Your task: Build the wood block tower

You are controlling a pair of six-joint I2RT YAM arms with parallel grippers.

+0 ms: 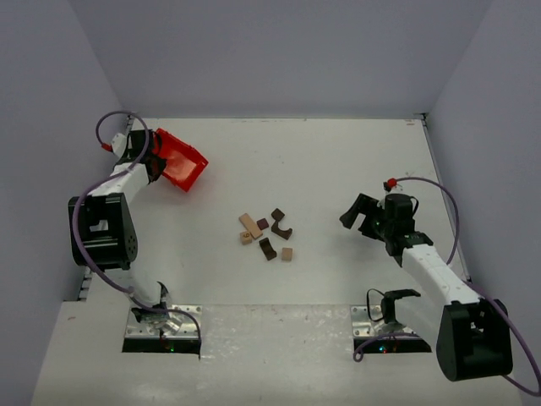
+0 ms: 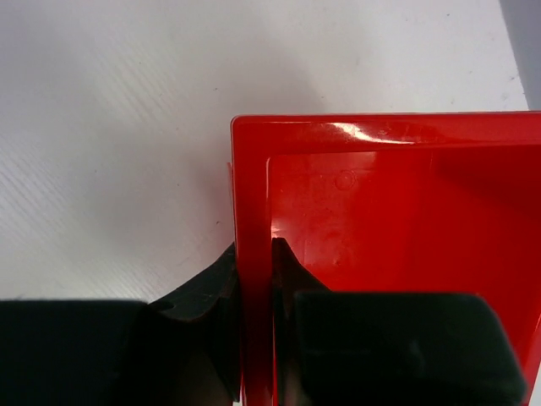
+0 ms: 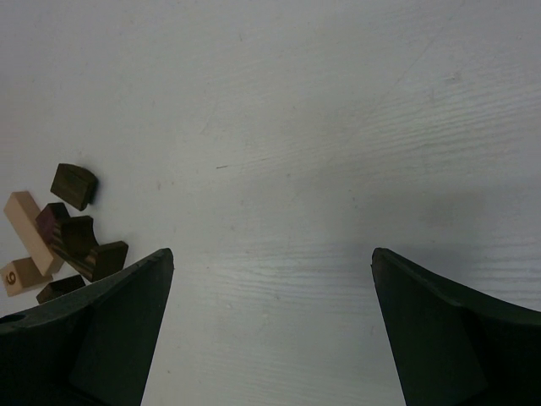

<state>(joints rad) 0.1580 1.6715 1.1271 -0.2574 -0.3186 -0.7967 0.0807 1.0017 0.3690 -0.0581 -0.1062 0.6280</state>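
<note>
Wood blocks [image 1: 267,248] lie loose and unstacked at centre of table [image 1: 338,152]. Left gripper [image 2: 254,247] clamped on wall of red bin [image 1: 182,161], far left. Right gripper [image 3: 270,262] spread wide, empty, right of blocks.

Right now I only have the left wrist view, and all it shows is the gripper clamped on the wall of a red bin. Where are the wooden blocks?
Observer: In the top view the wooden blocks lie loose in a small cluster near the middle of the table, to the right of the red bin. None is stacked on another.
Operator: What is the other arm doing?
Observer: The right gripper is open and empty. It sits to the right of the cluster and does not touch it. Its wrist view catches the blocks at the left edge.
</note>
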